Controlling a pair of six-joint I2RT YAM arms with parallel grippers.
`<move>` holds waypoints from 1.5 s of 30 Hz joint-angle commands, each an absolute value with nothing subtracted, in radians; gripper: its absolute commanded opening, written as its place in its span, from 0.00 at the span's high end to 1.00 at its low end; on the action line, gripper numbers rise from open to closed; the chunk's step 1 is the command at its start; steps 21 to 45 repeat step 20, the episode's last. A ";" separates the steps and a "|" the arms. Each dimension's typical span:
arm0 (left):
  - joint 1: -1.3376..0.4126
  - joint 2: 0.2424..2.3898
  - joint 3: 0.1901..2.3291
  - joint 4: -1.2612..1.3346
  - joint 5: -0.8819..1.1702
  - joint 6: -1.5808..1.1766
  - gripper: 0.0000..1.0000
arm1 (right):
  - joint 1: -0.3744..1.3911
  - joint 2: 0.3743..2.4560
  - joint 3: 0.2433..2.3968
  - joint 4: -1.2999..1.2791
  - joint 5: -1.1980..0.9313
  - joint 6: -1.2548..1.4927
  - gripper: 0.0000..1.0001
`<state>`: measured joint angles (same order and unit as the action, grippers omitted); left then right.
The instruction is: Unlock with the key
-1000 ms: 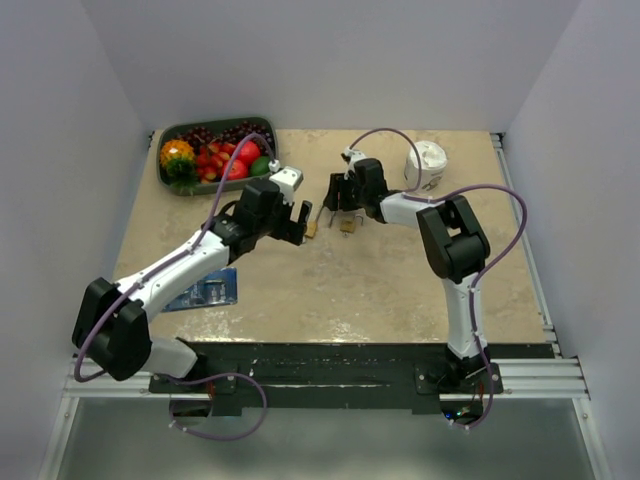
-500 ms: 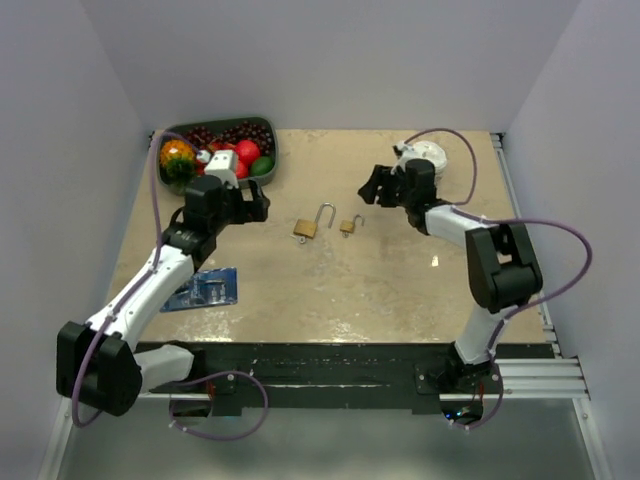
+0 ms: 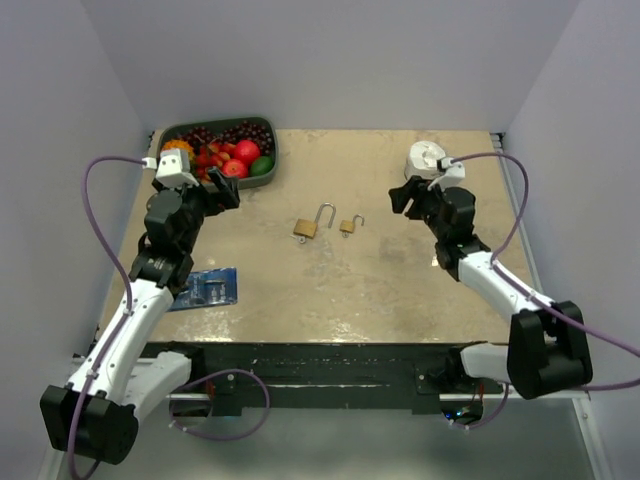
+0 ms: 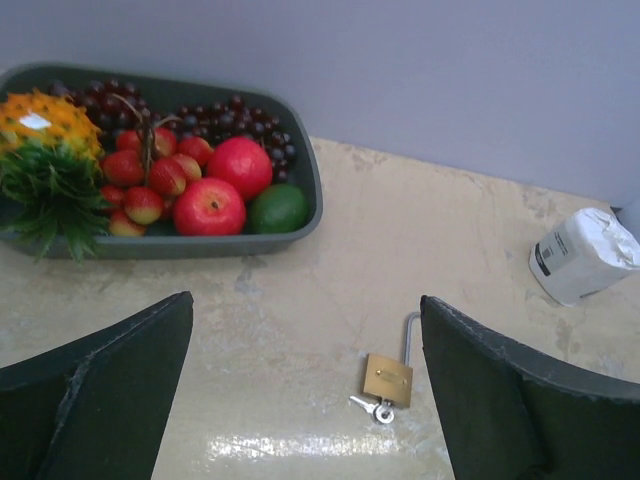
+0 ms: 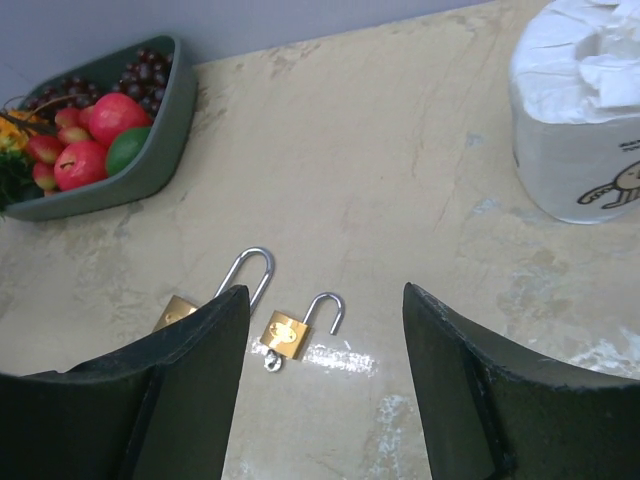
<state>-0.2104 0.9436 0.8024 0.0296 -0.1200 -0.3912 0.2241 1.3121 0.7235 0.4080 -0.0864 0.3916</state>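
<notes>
Two brass padlocks lie mid-table: a larger one (image 3: 306,229) and a smaller one (image 3: 347,227), whose shackle stands open. In the left wrist view a tiny silvery key (image 4: 375,407) sticks out of the bottom of the larger padlock (image 4: 388,380). In the right wrist view another small key (image 5: 271,360) sits under the smaller padlock (image 5: 284,333), with the larger one (image 5: 176,310) partly behind my finger. My left gripper (image 3: 222,192) is open and empty, well to the left of the locks. My right gripper (image 3: 400,196) is open and empty to their right.
A dark tray (image 3: 170,135) of fruit stands at the back left, just behind my left gripper. A white paper roll (image 3: 425,158) stands at the back right, beside my right gripper. A blue packet (image 3: 205,290) lies at the left front.
Both grippers have drawn back from the padlocks, the left toward the fruit tray, the right toward the white roll. The padlocks lie on the table alone.
</notes>
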 commanded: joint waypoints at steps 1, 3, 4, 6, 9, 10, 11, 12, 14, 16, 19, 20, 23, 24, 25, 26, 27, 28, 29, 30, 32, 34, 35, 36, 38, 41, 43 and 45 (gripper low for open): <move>-0.209 0.902 0.779 0.135 -0.170 -0.341 0.01 | 0.227 1.204 0.669 0.476 0.015 0.370 0.34; -0.209 0.899 0.778 0.144 -0.163 -0.336 0.01 | 0.226 1.158 0.655 0.471 0.029 0.361 0.34; -0.209 0.899 0.778 0.146 -0.157 -0.336 0.01 | 0.227 1.141 0.652 0.472 0.043 0.353 0.34; -0.209 0.900 0.776 0.147 -0.147 -0.342 0.01 | 0.227 1.102 0.643 0.472 0.052 0.345 0.34; -0.209 0.905 0.773 0.155 -0.137 -0.354 0.00 | 0.225 1.074 0.640 0.469 0.058 0.334 0.34; -0.209 0.907 0.772 0.156 -0.137 -0.362 0.00 | 0.225 1.072 0.641 0.462 0.060 0.331 0.34; -0.209 0.908 0.769 0.160 -0.133 -0.362 0.01 | 0.227 1.069 0.643 0.459 0.058 0.333 0.34; -0.209 0.910 0.769 0.158 -0.130 -0.364 0.01 | 0.227 1.068 0.643 0.457 0.058 0.333 0.34; -0.209 0.905 0.769 0.158 -0.120 -0.361 0.01 | 0.225 1.065 0.640 0.459 0.055 0.333 0.34; -0.209 0.900 0.762 0.166 -0.115 -0.359 0.01 | 0.227 1.060 0.638 0.462 0.058 0.333 0.34; -0.209 0.897 0.762 0.163 -0.120 -0.359 0.00 | 0.226 1.055 0.638 0.462 0.061 0.331 0.34; -0.209 0.900 0.762 0.166 -0.121 -0.359 0.00 | 0.225 1.054 0.641 0.460 0.061 0.331 0.34; -0.209 0.900 0.762 0.166 -0.121 -0.359 0.00 | 0.225 1.054 0.641 0.460 0.061 0.331 0.34; -0.209 0.900 0.762 0.166 -0.121 -0.359 0.00 | 0.225 1.054 0.641 0.460 0.061 0.331 0.34; -0.209 0.900 0.762 0.166 -0.121 -0.359 0.00 | 0.225 1.054 0.641 0.460 0.061 0.331 0.34; -0.209 0.900 0.762 0.166 -0.121 -0.359 0.00 | 0.225 1.054 0.641 0.460 0.061 0.331 0.34; -0.209 0.900 0.762 0.166 -0.121 -0.359 0.00 | 0.225 1.054 0.641 0.460 0.061 0.331 0.34; -0.209 0.900 0.762 0.166 -0.121 -0.359 0.00 | 0.225 1.054 0.641 0.460 0.061 0.331 0.34; -0.209 0.900 0.762 0.166 -0.121 -0.359 0.00 | 0.225 1.054 0.641 0.460 0.061 0.331 0.34; -0.209 0.900 0.762 0.166 -0.121 -0.359 0.00 | 0.225 1.054 0.641 0.460 0.061 0.331 0.34; -0.209 0.900 0.762 0.166 -0.121 -0.359 0.00 | 0.225 1.054 0.641 0.460 0.061 0.331 0.34; -0.209 0.900 0.762 0.166 -0.121 -0.359 0.00 | 0.225 1.054 0.641 0.460 0.061 0.331 0.34; -0.209 0.900 0.762 0.166 -0.121 -0.359 0.00 | 0.225 1.054 0.641 0.460 0.061 0.331 0.34; -0.209 0.900 0.762 0.166 -0.121 -0.359 0.00 | 0.225 1.054 0.641 0.460 0.061 0.331 0.34; -0.209 0.900 0.762 0.166 -0.121 -0.359 0.00 | 0.225 1.054 0.641 0.460 0.061 0.331 0.34; -0.209 0.900 0.762 0.166 -0.121 -0.359 0.00 | 0.225 1.054 0.641 0.460 0.061 0.331 0.34; -0.209 0.900 0.762 0.166 -0.121 -0.359 0.00 | 0.225 1.054 0.641 0.460 0.061 0.331 0.34; -0.209 0.900 0.762 0.166 -0.121 -0.359 0.00 | 0.225 1.054 0.641 0.460 0.061 0.331 0.34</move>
